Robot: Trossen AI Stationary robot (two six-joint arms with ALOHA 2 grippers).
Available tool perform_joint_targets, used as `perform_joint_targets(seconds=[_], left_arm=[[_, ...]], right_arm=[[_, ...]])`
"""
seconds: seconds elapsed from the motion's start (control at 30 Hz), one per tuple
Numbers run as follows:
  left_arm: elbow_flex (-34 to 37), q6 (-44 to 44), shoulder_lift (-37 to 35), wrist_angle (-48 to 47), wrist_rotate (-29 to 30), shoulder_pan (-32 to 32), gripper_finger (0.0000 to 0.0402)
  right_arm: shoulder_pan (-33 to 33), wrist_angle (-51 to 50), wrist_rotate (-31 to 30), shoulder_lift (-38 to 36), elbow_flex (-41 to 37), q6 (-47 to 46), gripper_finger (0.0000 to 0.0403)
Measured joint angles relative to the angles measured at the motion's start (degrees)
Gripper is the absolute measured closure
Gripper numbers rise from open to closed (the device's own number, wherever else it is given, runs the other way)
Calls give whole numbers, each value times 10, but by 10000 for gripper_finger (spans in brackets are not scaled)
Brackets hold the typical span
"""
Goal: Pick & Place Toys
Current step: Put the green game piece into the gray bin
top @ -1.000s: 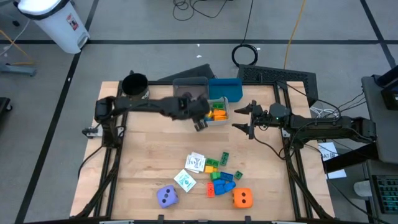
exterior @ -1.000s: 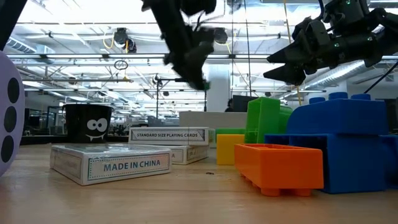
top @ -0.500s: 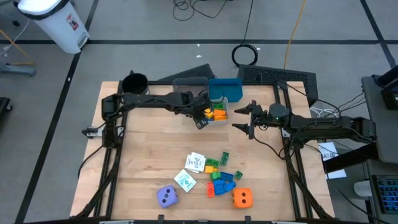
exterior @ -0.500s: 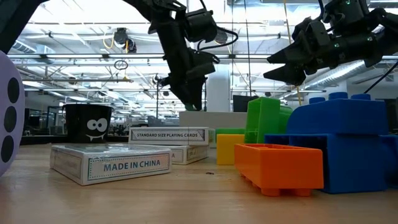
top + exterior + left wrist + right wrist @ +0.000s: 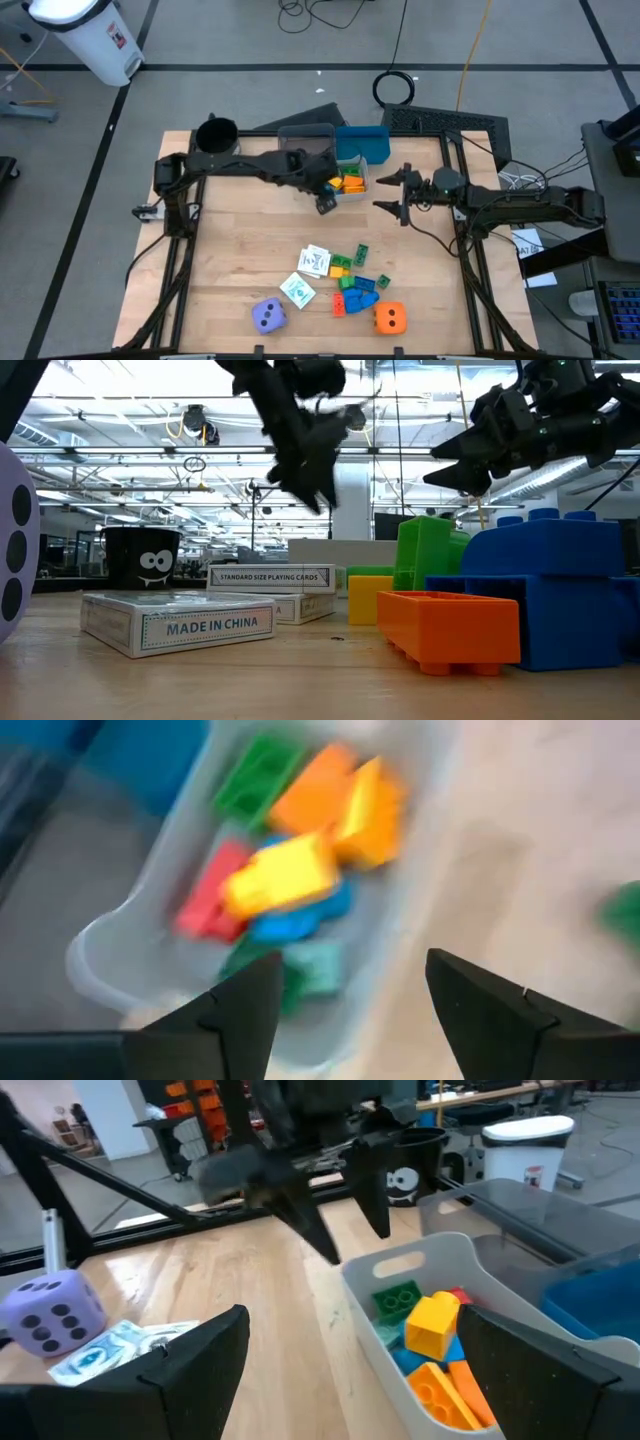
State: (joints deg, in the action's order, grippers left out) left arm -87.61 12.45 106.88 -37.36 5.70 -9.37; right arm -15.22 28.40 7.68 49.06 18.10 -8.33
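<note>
Blocks (image 5: 290,880) in bin (image 5: 120,955) — beneath left pincer (image 5: 345,1005)

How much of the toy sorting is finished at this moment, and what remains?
Done: several blocks lie in the grey bin. In hand: nothing; the left gripper is open and empty at the bin, the right gripper waits open beside it. Left: loose blocks, cards, purple die and orange die.

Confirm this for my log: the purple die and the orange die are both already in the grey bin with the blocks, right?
No. The grey bin holds only blocks. The high view shows the purple die and the orange die lying on the table, at its near edge.
</note>
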Motion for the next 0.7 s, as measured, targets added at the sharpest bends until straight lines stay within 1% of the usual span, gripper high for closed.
perform_joint_targets(seconds=[0.1,0.2,0.3,0.4,0.47,0.53,0.6,0.7], left_arm=[[0,-13,0,60,-22,44,147],[0,-57,10,112,-48,97,147],[0,-110,24,116,-54,146,147],[3,-157,32,118,-36,183,147],[2,-180,41,134,-18,198,147],[2,-194,51,127,-12,206,147],[3,-195,64,138,-24,206,147],[3,-175,80,117,-56,193,147]], right_arm=[[13,5,0,0,0,0,58],[22,5,0,0,0,1,58],[23,0,-1,0,0,1,58],[22,-5,-1,0,0,0,58],[22,-4,-1,2,0,0,58],[22,4,-1,3,-1,0,58],[22,8,-1,3,0,0,58],[22,16,-1,4,0,0,58]])
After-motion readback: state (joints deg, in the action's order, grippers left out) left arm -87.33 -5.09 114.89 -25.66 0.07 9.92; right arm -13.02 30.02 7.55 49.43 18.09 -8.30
